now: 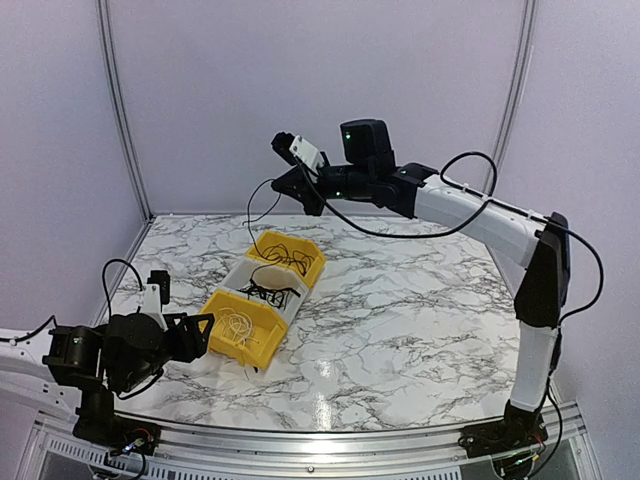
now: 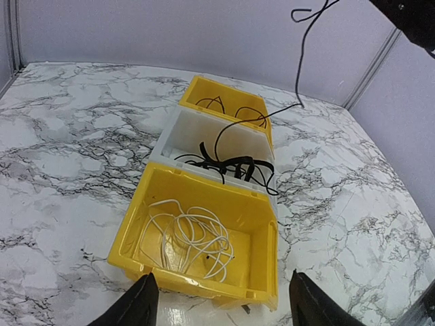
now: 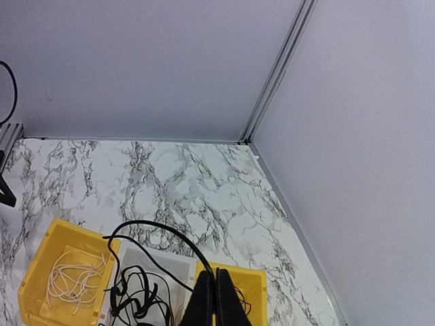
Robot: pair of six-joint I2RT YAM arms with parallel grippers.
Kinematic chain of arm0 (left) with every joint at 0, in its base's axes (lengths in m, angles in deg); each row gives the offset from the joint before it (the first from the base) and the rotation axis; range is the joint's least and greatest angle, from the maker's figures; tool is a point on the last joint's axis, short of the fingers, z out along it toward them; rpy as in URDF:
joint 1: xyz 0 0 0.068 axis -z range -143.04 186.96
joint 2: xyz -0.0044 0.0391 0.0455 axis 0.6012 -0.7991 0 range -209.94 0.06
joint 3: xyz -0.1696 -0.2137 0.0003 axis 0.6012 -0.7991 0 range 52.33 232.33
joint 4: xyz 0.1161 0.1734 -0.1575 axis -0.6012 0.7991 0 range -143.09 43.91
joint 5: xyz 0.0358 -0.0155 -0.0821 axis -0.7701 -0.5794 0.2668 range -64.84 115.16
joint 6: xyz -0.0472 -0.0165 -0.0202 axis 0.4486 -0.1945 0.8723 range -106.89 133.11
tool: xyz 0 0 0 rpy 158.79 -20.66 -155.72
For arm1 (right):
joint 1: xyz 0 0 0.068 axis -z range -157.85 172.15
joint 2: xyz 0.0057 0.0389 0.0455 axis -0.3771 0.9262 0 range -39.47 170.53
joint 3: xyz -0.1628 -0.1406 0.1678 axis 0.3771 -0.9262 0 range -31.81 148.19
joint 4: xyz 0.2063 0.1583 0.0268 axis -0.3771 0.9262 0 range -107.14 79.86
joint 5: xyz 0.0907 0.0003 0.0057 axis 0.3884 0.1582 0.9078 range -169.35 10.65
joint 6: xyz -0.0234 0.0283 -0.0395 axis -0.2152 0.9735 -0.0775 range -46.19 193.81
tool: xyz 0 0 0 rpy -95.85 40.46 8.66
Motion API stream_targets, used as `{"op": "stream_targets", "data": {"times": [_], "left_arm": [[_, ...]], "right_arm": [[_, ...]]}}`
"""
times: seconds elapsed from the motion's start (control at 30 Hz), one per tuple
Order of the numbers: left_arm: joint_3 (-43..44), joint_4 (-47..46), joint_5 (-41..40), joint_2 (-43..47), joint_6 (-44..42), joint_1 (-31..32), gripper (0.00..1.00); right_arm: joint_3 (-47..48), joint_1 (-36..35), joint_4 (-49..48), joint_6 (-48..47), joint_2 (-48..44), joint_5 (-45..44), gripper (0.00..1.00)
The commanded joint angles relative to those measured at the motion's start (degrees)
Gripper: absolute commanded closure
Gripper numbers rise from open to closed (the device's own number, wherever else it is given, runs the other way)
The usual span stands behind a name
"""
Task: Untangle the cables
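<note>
Care is the trick here: pull the black cable (image 2: 298, 75) up slowly, so it slips out of the tangle (image 2: 234, 166) in the white bin (image 2: 187, 132) and does not drag the rest along. The right pincer (image 3: 215, 299) is clenched on that cable, high above the worktop (image 2: 68, 136). The left pincer (image 2: 222, 288) sits low, fingers apart, holding nothing, by the yellow bin (image 2: 262, 210) with the white cable (image 2: 190, 234).

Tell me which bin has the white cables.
The yellow bin nearest the left gripper: it alone holds white cables. The middle white bin and the far yellow bin hold only black cables.
</note>
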Motion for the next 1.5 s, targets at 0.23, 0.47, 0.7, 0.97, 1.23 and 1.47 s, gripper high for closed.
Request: {"op": "stream_targets", "data": {"times": [0.23,0.47,0.7,0.97,1.23,1.47], "left_arm": [[0.1,1.9,0.7,-0.2,1.5,-0.3,0.32],[0.0,2.1,1.0,-0.3,2.0,-0.3,0.32],[-0.2,2.6,1.0,0.1,2.3,-0.3,0.32],[-0.5,3.0,0.5,1.0,2.6,-0.3,0.32],[-0.2,3.0,-1.4,-0.2,2.3,-0.3,0.29],[1.1,2.3,-2.1,-2.7,0.6,-0.4,0.27]], "right_arm": [[-0.2,0.5,-0.5,0.2,5.3,-1.6,1.0],[-3.1,0.3,0.5,0.1,8.5,-0.2,1.0],[-3.8,-0.4,0.1,1.7,13.2,-1.4,1.0],[-4.0,-0.9,0.6,-0.4,18.0,-5.2,1.0],[-5.9,-1.3,1.0,-1.3,15.8,-5.5,0.94],[-12.3,-1.1,3.7,-5.2,8.5,-5.6,0.58]]}}
